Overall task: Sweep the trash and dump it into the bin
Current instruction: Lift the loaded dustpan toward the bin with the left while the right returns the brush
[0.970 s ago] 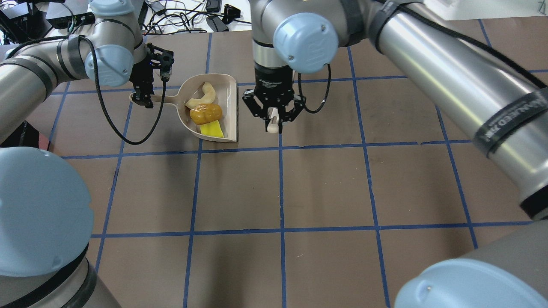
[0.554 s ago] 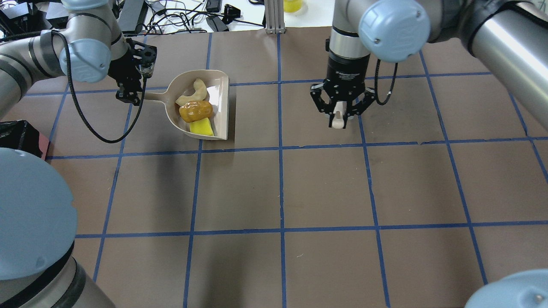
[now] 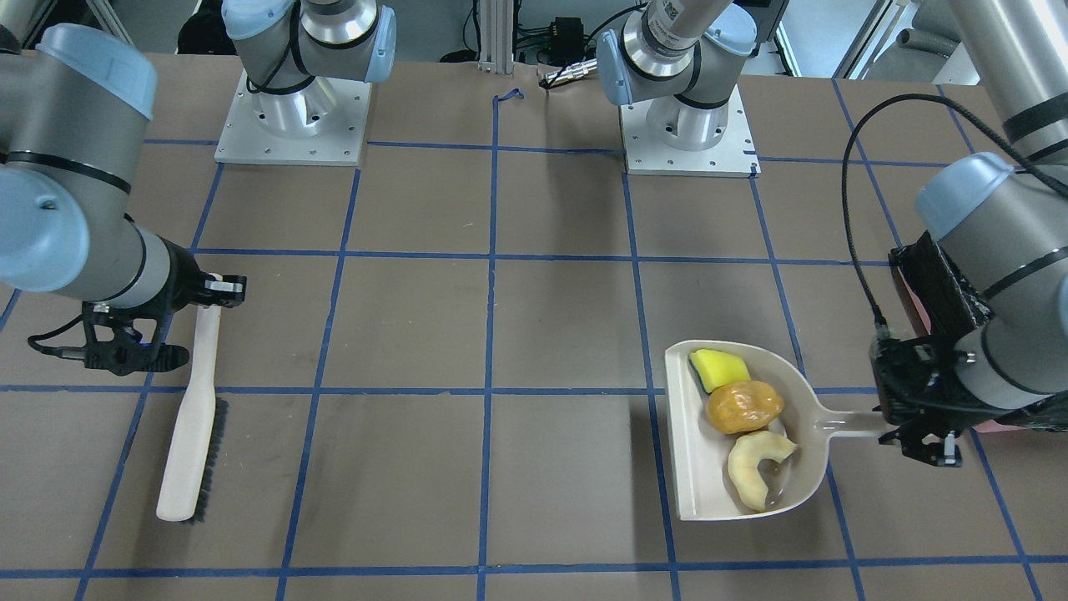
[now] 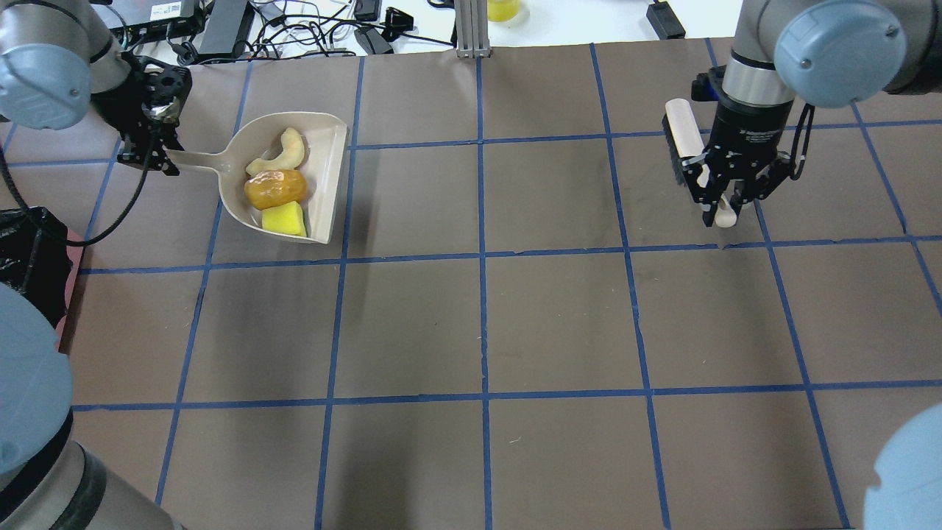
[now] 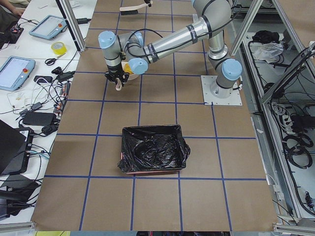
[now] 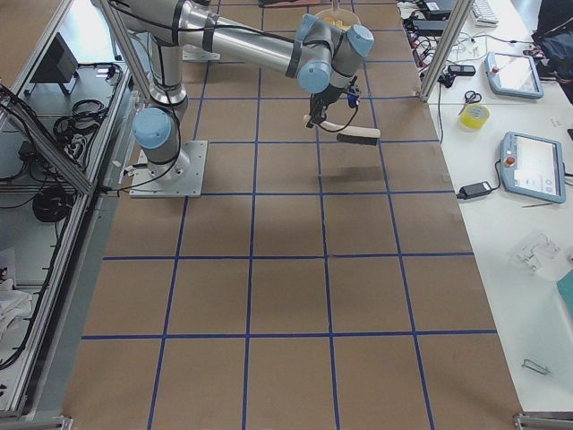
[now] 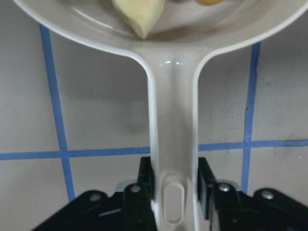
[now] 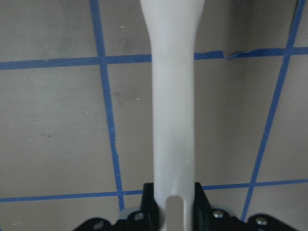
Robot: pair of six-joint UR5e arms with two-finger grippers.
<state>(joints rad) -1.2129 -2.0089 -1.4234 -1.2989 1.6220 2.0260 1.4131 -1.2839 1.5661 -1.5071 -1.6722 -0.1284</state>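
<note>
The beige dustpan point(image 4: 327, 184) holds the trash: a golden-brown potato lump point(image 4: 275, 188), a pale crescent point(image 4: 283, 153) and a yellow wedge point(image 4: 284, 218). My left gripper point(image 4: 151, 158) is shut on the dustpan handle point(image 7: 172, 144), at the table's far left. My right gripper point(image 4: 725, 210) is shut on the handle point(image 8: 173, 120) of a white brush point(image 4: 681, 143), far to the right of the dustpan. The bin point(image 5: 153, 150), pink with a black bag, stands at the left end of the table; only its corner point(image 4: 29, 250) shows in the overhead view.
Cables and electronics lie beyond the table's far edge, with an aluminium post point(image 4: 471, 29) at its middle. The two arm bases point(image 3: 292, 117) stand on the robot's side. Blue tape lines grid the brown table.
My left gripper has drawn the dustpan with the trash to the left, toward the bin side. My right gripper has carried the brush far to the right.
</note>
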